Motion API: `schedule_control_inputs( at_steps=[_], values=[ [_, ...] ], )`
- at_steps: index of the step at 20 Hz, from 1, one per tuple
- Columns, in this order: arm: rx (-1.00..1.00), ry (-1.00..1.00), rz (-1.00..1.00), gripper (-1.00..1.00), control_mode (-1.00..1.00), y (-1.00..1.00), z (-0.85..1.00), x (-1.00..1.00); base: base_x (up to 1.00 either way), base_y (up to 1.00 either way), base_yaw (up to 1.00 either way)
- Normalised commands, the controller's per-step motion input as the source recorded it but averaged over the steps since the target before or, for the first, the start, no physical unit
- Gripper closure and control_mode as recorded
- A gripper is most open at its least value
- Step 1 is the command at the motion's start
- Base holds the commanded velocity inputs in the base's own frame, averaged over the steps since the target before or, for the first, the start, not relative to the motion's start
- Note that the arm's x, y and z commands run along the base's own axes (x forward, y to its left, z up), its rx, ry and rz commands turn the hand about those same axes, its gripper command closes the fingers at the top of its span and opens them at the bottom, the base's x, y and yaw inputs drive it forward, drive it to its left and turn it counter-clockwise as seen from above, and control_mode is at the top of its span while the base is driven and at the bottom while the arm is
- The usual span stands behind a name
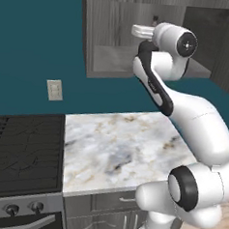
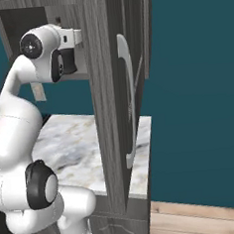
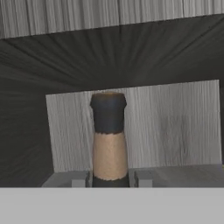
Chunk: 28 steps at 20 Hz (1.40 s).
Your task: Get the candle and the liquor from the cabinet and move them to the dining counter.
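Arm: rises from the base, bends over the small marble worktop [image 1: 119, 146] and reaches up, with the wrist level and the hand pushed into the open cabinet [image 1: 109, 38].
Cabinet: dark grey wood grain, with its rear panel straight ahead of the hand, its ceiling above and its floor below; the open cavity runs off to both sides of the hand.
Cabinet door: the door [image 2: 110, 99] stands swung open just beside the wrist in the right base view, its edge facing the camera and its long silver curved handle [image 2: 129, 100] on the outer face.
Worktop: well below the hand, bare marble, ending at a black stove [image 1: 24, 151] on one side.
Wall: teal, behind and below the cabinet, carrying a pale outlet plate [image 1: 54, 90].
Gripper: the gripper [image 3: 110, 178] has its two grey fingertips [image 3: 78, 179] set close on either side of the bottle, narrowly parted, clamping the liquor's neck.
Liquor: the liquor [image 3: 108, 135] stands upright between the fingertips, with a tan band at the neck and a dark cap above, in front of the rear panel and short of the ceiling.
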Motion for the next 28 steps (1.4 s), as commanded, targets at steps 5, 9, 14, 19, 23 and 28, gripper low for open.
schedule_control_inputs(
  at_steps=[5, 9, 14, 19, 23, 28],
  values=[
    [0.00, -0.02, 0.00, 1.00, -1.00, 0.00, 0.08, -0.89, 0.00, 0.00, 0.00],
    [0.00, 0.03, 0.00, 1.00, -1.00, -0.05, 0.13, -0.99, 0.00, 0.00, 0.00],
    [-0.03, 0.06, 0.00, 1.00, -1.00, -0.11, 0.02, -0.90, 0.00, 0.00, 0.00],
    [-0.03, 0.10, 0.00, 1.00, -1.00, -0.13, 0.00, -0.85, 0.00, 0.00, 0.00],
    [-0.02, 0.09, 0.00, 1.00, -1.00, -0.19, 0.00, -0.68, 0.00, 0.00, 0.00],
    [-0.03, 0.00, 0.00, 1.00, -1.00, -0.10, -0.16, -0.38, 0.00, 0.00, 0.00]
  ],
)
